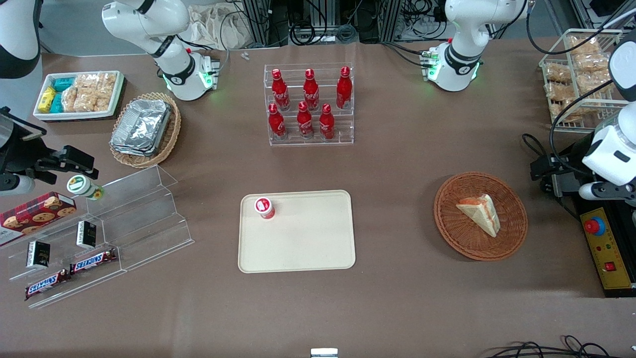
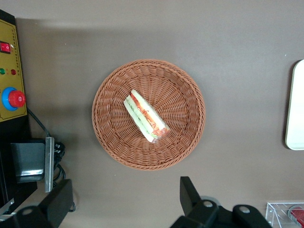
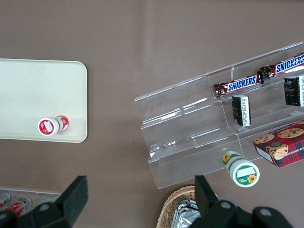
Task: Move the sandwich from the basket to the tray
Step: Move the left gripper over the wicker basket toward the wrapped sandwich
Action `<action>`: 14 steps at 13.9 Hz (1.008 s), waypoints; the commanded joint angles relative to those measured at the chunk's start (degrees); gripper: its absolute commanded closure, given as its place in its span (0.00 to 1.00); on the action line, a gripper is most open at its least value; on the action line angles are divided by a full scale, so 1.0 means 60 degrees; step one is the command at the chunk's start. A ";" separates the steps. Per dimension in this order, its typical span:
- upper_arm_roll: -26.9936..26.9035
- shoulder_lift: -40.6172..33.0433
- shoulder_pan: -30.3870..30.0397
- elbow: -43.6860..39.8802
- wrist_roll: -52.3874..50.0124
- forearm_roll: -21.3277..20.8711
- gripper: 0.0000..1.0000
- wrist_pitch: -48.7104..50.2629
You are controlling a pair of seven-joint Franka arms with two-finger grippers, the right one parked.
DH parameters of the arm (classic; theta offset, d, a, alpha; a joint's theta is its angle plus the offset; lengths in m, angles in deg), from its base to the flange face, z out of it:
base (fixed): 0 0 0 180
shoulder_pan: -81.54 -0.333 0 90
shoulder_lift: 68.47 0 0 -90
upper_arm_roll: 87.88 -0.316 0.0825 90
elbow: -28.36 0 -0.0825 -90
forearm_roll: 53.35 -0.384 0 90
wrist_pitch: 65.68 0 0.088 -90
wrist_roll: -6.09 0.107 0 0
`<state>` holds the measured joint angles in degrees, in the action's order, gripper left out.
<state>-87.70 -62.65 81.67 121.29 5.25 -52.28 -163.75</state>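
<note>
sandwich (image 1: 481,211) lying in basket (image 1: 449,226) | pincer (image 2: 121,202) spread wide, empty, above basket | tray (image 1: 318,258) well apart on desk (image 1: 397,159)

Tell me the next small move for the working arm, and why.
Probably lower the pincer straight toward the sandwich. It hangs open above the basket, apart from it, while the sandwich lies untouched in the basket's middle. The tray has bare room beside the small red-capped bottle.

The working arm (image 1: 462,44) is glossy white with black joint bands and a green-lit base (cables trailing off it); its gripper (image 2: 126,206) has black, seemingly angular fingers.
</note>
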 commanded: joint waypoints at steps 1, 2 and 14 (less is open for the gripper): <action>-0.0103 -0.0062 0.0125 0.0025 -0.0209 0.0116 0.00 -0.0120; -0.0103 -0.0048 0.0125 0.0011 -0.0311 0.0130 0.00 -0.0121; -0.0015 0.0260 0.0535 0.2644 -0.6036 -0.0338 0.00 -0.3353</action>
<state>-87.46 -59.23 84.00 132.19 -25.71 -52.94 -179.13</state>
